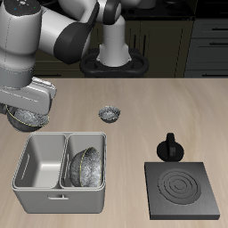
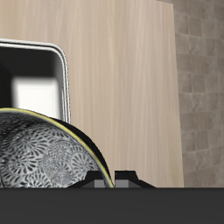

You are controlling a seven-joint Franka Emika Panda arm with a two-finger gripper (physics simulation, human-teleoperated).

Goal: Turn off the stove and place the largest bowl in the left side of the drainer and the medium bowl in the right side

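Dark cupboards stand behind our pale wood worktop. We see a big grey and white arm reaching down over the worktop, behind the drainer.

Next in size is the drainer, a light grey metal box with two deep parts. It sits near the front edge of the worktop. In the wrist view we can see one rounded corner of the drainer and the shiny inside of it.

Beside the drainer lies the flat black stove with round rings on top. Its small black knob stands on the worktop just behind it, apart from it.

One grey speckled bowl leans inside the drainer, in the part nearer the stove. It is tilted on its side against the wall.

Our hand hangs behind the other part of the drainer, above the worktop. It has hold of a second speckled bowl, gripping it by the rim. In the wrist view this bowl fills the space close to the camera, and two dark fingertips show at its rim, closed on it. The bowl is off the worktop and not in the drainer.

The smallest bowl sits by itself on the worktop, farther back, well apart from the drainer.
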